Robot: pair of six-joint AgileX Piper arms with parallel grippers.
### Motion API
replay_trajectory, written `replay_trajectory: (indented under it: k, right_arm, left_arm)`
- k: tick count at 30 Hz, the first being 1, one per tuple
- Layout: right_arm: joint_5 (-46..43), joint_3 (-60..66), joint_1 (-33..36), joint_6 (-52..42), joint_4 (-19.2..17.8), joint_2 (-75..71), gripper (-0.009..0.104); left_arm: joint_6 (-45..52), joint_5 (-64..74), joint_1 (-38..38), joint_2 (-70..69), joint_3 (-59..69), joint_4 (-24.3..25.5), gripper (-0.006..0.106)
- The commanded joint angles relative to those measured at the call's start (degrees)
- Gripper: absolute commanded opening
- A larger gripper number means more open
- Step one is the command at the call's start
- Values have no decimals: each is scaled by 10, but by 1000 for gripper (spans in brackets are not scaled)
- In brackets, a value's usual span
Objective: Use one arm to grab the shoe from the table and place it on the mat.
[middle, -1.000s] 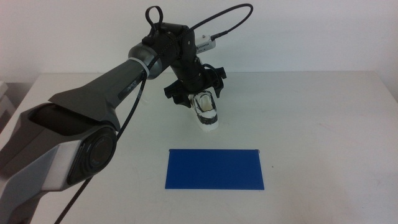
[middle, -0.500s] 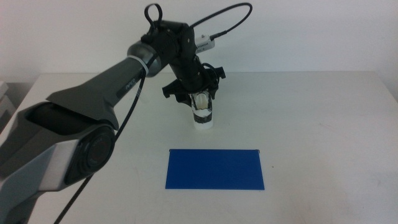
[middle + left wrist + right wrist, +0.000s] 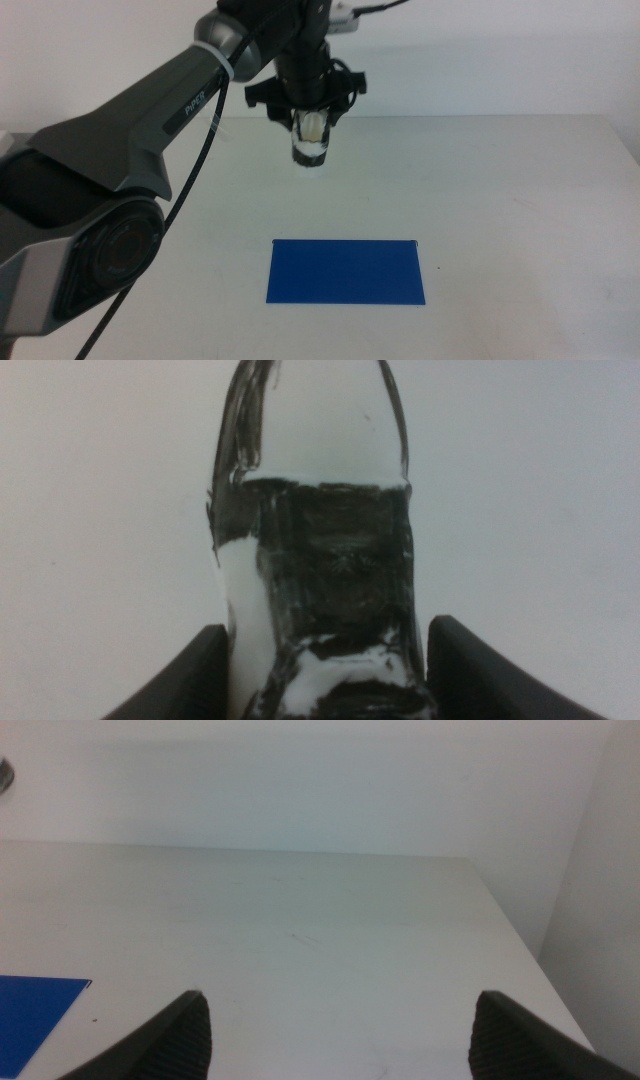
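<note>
My left arm [image 3: 170, 110] reaches in from the left. Its gripper [image 3: 308, 118] is shut on the shoe [image 3: 310, 142], a small white sneaker with black patches, held toe down in the air above the far middle of the table [image 3: 520, 200]. In the left wrist view the shoe [image 3: 315, 550] fills the middle, with the two jaws pressed on either side of it. The blue mat [image 3: 346, 271] lies flat at the table's front middle, nearer the camera than the shoe. My right gripper [image 3: 340, 1025] is open and empty at the right side of the table.
The white wall stands behind the table's far edge. A corner of the mat [image 3: 35, 1015] shows in the right wrist view. The table's right edge [image 3: 520, 950] runs near my right gripper.
My left gripper has lifted the shoe off the table and raised it. The shoe has turned from lying tilted to hanging toe down.
</note>
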Motion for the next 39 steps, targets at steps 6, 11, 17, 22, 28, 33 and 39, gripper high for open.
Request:
replay_trajectory:
  k: [6, 11, 17, 22, 28, 33, 39]
  right_arm:
    - [-46, -5, 2, -7, -5, -12, 66]
    - [-46, -5, 2, -7, -5, -12, 66]
    - [-46, -5, 2, -7, -5, -12, 66]
    - [-46, -5, 2, -7, -5, -12, 66]
    - [-46, -5, 2, -7, -5, -12, 66]
    - [-46, -5, 2, -7, -5, -12, 66]
    - [-46, -5, 2, -7, -5, -12, 66]
  left_arm:
    - [4, 39, -27, -101, -10, -30, 15]
    - [-2, 39, -54, -156, 52, -15, 15]
    - [-34, 26, -90, -235, 178, 5, 14]
    - [-81, -16, -129, -296, 285, 34, 14]
    - [-117, -86, -144, -341, 386, 24, 14]
    - [-119, -101, -144, -343, 393, 22, 14]
    - [-122, -111, -144, -342, 393, 26, 14]
